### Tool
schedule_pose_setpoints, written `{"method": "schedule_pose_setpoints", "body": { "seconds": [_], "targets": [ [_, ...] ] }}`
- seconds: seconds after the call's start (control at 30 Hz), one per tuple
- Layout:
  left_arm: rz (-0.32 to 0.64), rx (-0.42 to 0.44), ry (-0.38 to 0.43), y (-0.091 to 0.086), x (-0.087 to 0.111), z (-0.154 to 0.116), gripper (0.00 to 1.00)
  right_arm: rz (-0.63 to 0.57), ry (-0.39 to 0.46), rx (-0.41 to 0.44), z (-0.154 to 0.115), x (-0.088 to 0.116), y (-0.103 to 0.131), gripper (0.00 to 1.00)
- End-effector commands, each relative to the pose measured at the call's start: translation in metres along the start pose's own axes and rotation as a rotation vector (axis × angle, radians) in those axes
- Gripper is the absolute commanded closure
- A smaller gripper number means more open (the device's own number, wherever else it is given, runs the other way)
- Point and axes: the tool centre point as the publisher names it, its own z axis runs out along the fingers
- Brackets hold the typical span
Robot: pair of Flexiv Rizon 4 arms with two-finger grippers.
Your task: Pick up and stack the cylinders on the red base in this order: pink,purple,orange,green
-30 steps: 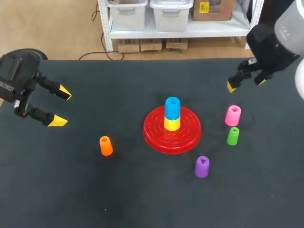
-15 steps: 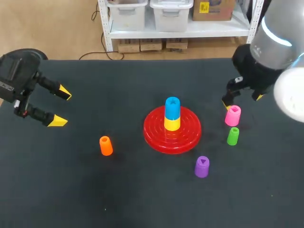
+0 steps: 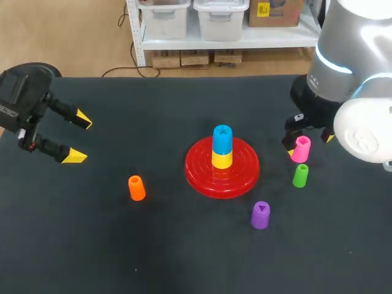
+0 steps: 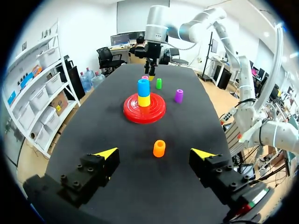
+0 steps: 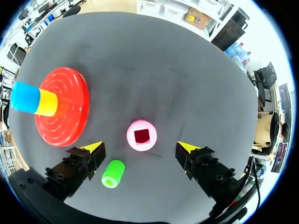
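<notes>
Left claw (image 3: 79,138) hangs wide open over the left side of the table (image 3: 122,251), well apart from the orange cylinder (image 3: 136,188). At centre, a blue cylinder (image 3: 222,139) sits on a yellow cylinder (image 3: 222,160) on the red base (image 3: 205,177), with the purple cylinder (image 3: 260,215) nearby. Right claw (image 5: 140,147), wide open, straddles the upright pink cylinder (image 5: 141,133) without touching it; the green cylinder (image 5: 113,173) is just beside.

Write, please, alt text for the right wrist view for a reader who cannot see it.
The open right tool hangs over the pink cylinder, which stands between its tips, untouched. A green cylinder stands beside one finger; beyond, the red base carries a blue cylinder atop a yellow cylinder.
</notes>
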Motion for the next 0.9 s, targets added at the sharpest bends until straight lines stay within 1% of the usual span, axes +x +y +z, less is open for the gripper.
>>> {"method": "schedule_pose_setpoints", "body": {
  "seconds": [0.03,0.43,0.77,0.8,0.83,0.87,0.9],
  "targets": [
    [0.002,0.001,-0.002,0.0,0.001,0.0,0.0,0.001,0.009,-0.004,0.009,-0.006,-0.002,0.0],
    [0.002,0.001,-0.002,0.0,0.001,0.0,0.0,0.007,0.019,-0.02,0.022,-0.012,-0.005,0.0],
    [0.002,0.001,-0.002,0.0,0.001,0.0,0.0,0.014,0.029,-0.023,0.024,-0.015,-0.003,0.0],
    [0.002,0.001,-0.002,0.0,0.001,0.0,0.0,0.013,0.033,-0.026,0.024,-0.014,-0.004,0.31],
    [0.002,0.001,-0.002,0.0,0.001,0.0,0.0,0.011,0.034,-0.028,0.024,-0.014,-0.004,0.76],
    [0.002,0.001,-0.002,0.0,0.001,0.0,0.0,0.005,0.034,-0.029,0.024,-0.014,-0.003,1.0],
    [0.002,0.001,-0.002,0.0,0.001,0.0,0.0,0.004,0.035,-0.028,0.024,-0.014,-0.003,1.0]
  ]
}}
